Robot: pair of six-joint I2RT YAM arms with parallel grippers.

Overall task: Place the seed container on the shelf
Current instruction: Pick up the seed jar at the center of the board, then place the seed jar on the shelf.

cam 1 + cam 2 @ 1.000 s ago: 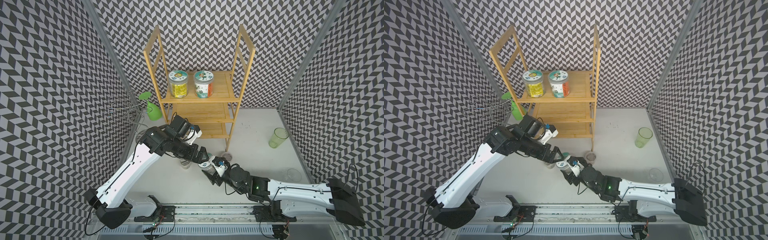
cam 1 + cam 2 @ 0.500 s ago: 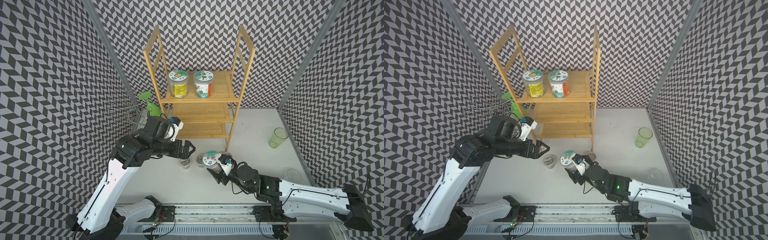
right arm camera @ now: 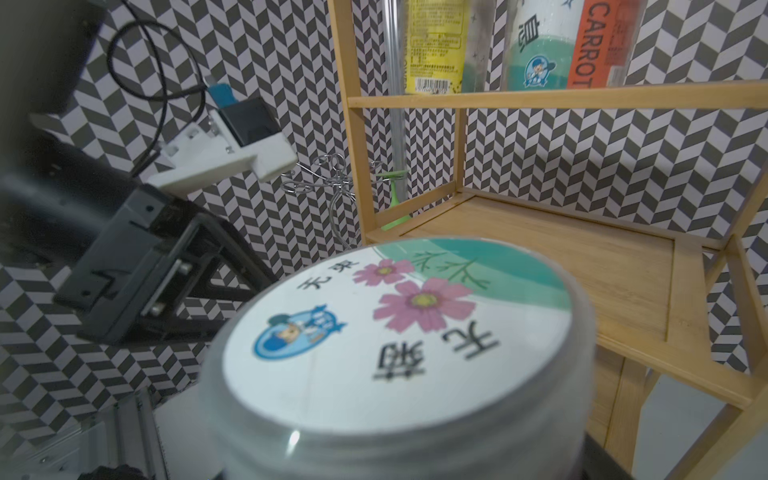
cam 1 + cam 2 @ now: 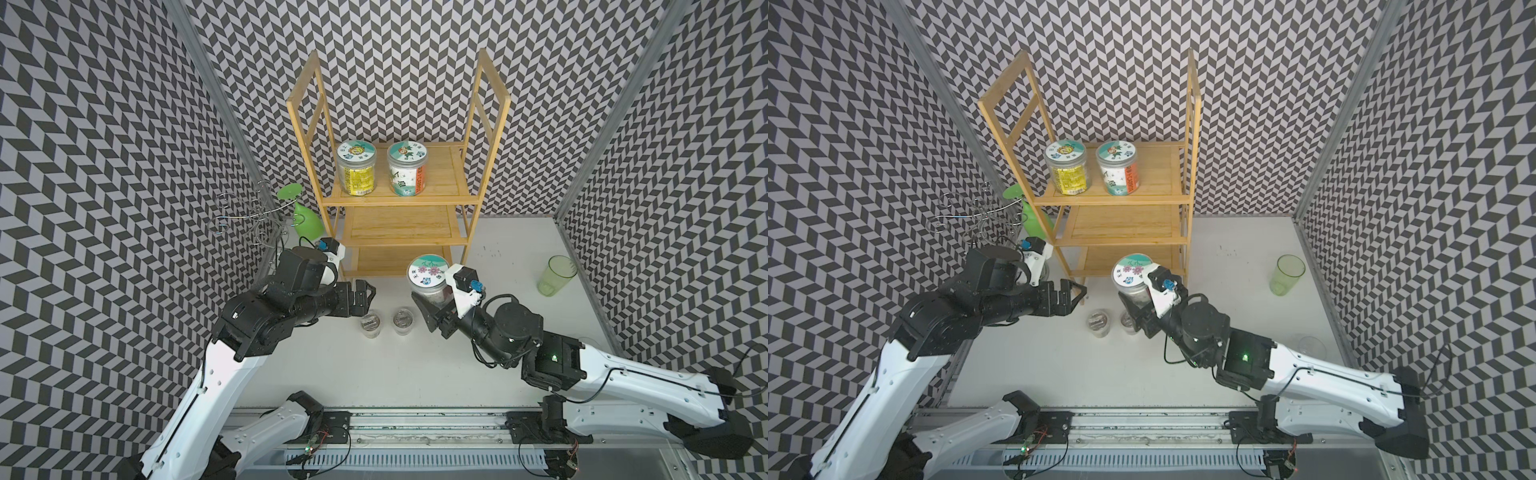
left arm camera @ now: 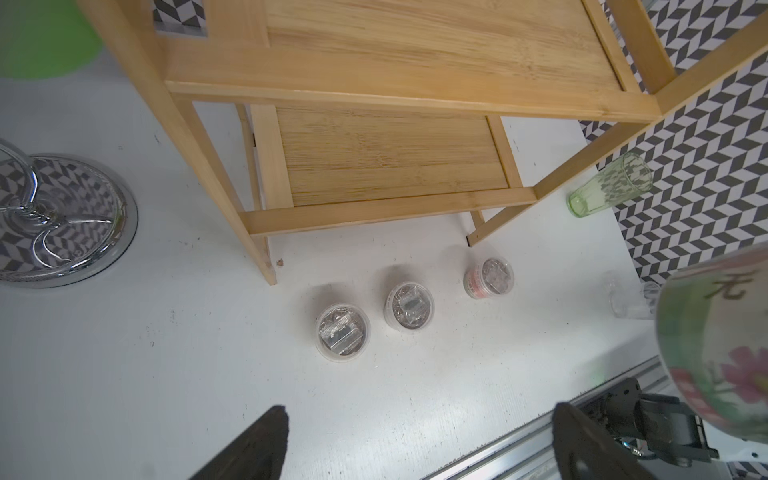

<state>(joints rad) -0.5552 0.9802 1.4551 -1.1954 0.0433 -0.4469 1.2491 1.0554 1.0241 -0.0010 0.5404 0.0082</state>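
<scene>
Right wrist view: seed container (image 3: 395, 332) lid fills the frame. White and teal sticker, two pink flowers, round blue cartoon badge, black Chinese characters. Behind it is the shelf (image 3: 540, 257), middle tier bare. On the top tier stand a yellow-label jar (image 3: 432, 41), with a barcode and print too fine to read, and a carrot jar (image 3: 590, 45) whose orange band reads "CARROT". The left gripper's fingers show at the left in this view.

Both top views: right gripper (image 4: 434, 301) is clamped on the container's clear body, lid up. Container is raised off the table (image 4: 519, 249), just in front of the shelf's bottom tier, at 6 o'clock of the shelf. Left gripper (image 4: 368, 297) is spread wide with nothing in it, at 9 o'clock of the container and apart from it. Two small tubs (image 4: 370, 326) sit on the table between the grippers. Green cup (image 4: 555, 276) is at 3 o'clock of the container, wire stand (image 4: 253, 212) at 10 o'clock.

Left wrist view: three tubs in a row. The third tub (image 5: 490, 278) has a pink side label, unreadable. Top views hide this one behind the right gripper. The stand's chrome base shows only here.
</scene>
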